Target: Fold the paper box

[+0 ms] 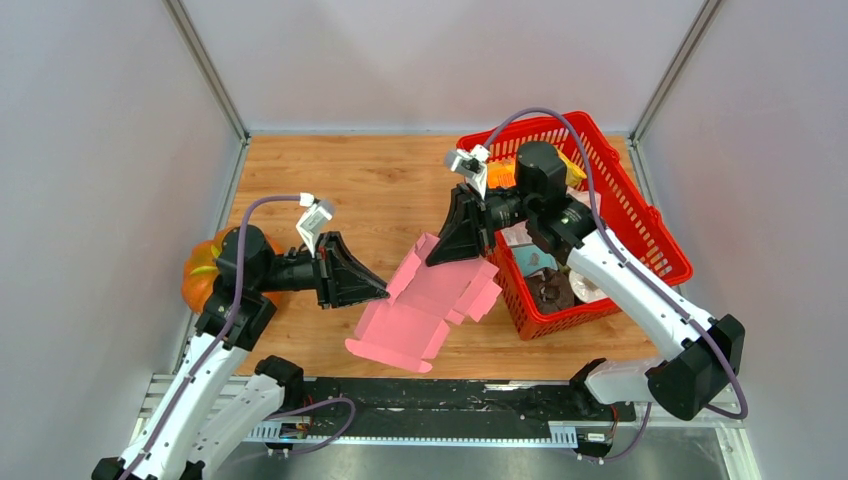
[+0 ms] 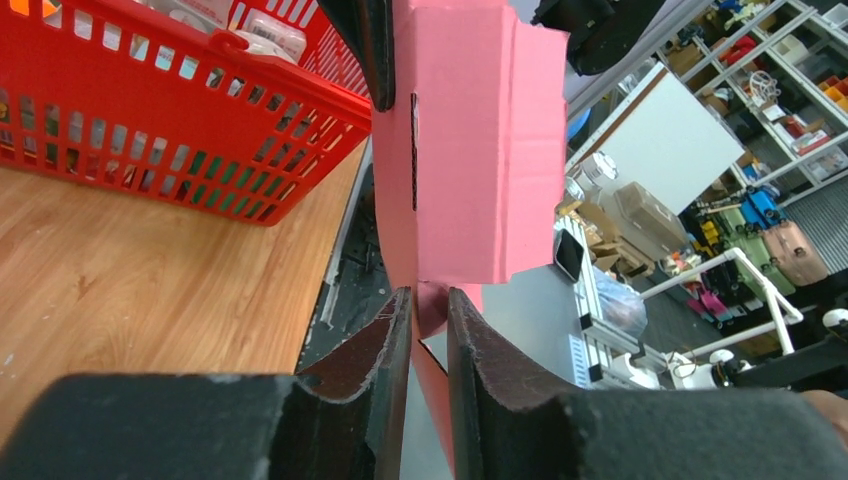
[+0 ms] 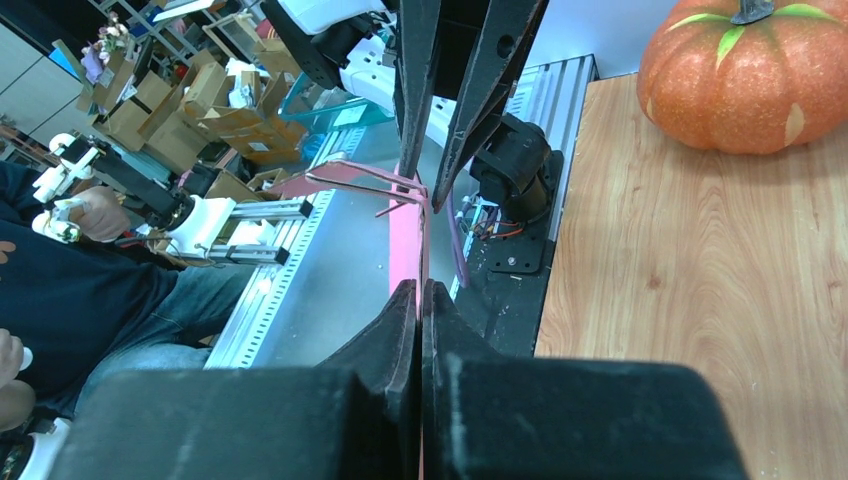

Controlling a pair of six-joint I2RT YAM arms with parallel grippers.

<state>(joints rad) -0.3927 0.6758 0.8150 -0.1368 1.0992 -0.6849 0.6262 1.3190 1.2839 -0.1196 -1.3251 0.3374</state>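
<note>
Reaching inward from both sides, left gripper and right gripper each pinching the raised pink paper box by an edge

We see matt pink cardboard in the paper box. The table is smooth wood. The basket is glossy red plastic.

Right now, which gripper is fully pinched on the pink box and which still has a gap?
The right gripper is pinched flat on the paper box. The left gripper straddles the opposite edge with a visible gap between its fingers.
</note>
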